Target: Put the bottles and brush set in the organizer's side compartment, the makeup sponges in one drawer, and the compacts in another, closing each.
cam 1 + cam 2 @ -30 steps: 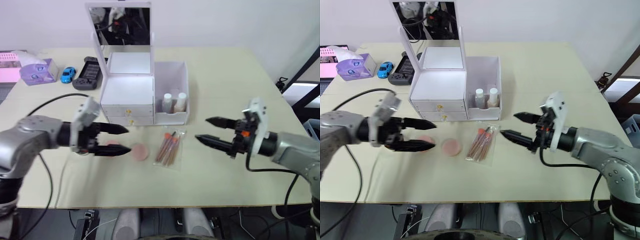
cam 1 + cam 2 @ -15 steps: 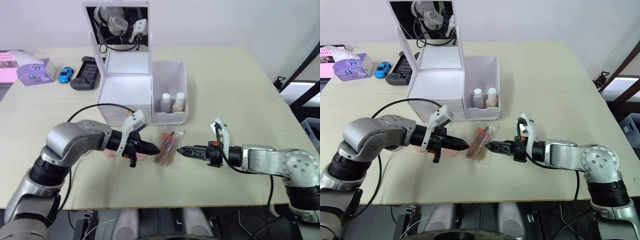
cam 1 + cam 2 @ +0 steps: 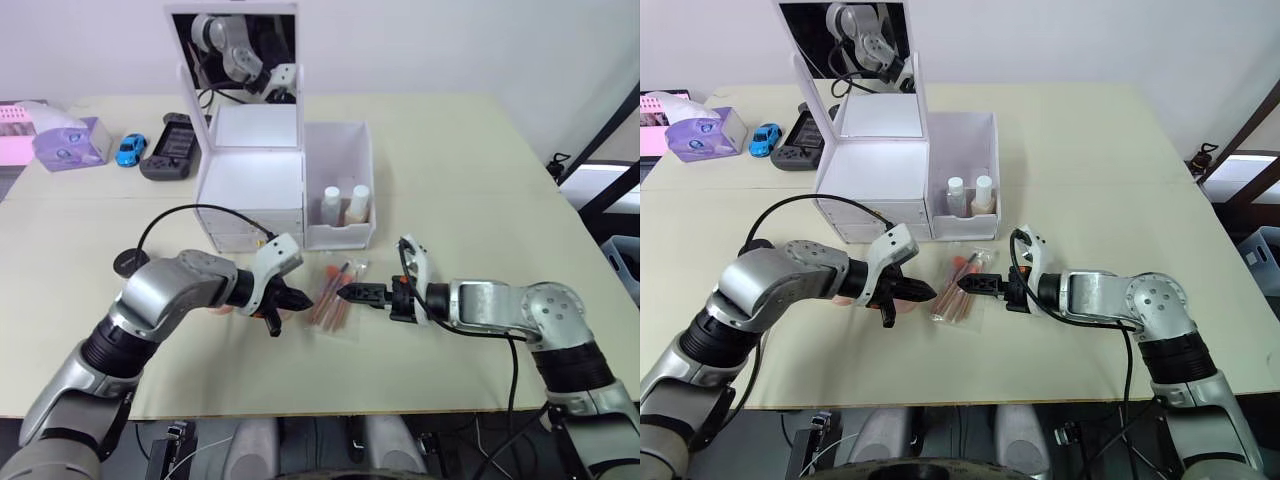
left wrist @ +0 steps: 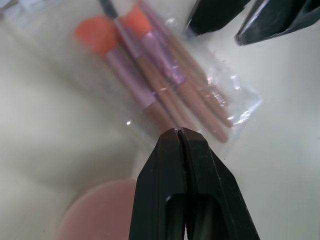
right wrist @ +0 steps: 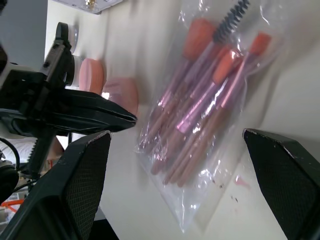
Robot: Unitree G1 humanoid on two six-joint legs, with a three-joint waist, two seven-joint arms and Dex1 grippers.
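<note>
step: pick up brush set (image 3: 335, 297) | lies flat on table (image 3: 480, 180) before organizer (image 3: 285, 180), bottles (image 3: 344, 205) already in side compartment | left claw (image 3: 303, 299) fingers pressed together at pouch edge | right claw (image 5: 180, 200) spread astride pouch | advice: pin with left, pinch pouch edge with right.

A robot test room, set up as a tabletop trial

A plain pale table (image 3: 470, 160) stood against a bare white wall (image 3: 450, 40), with loose cables (image 3: 180, 215) trailing from the arms. Unrelated props lay at the far corner: a toy car (image 3: 131, 149), a game controller (image 3: 166, 145) and a tissue box (image 3: 65, 140).
</note>
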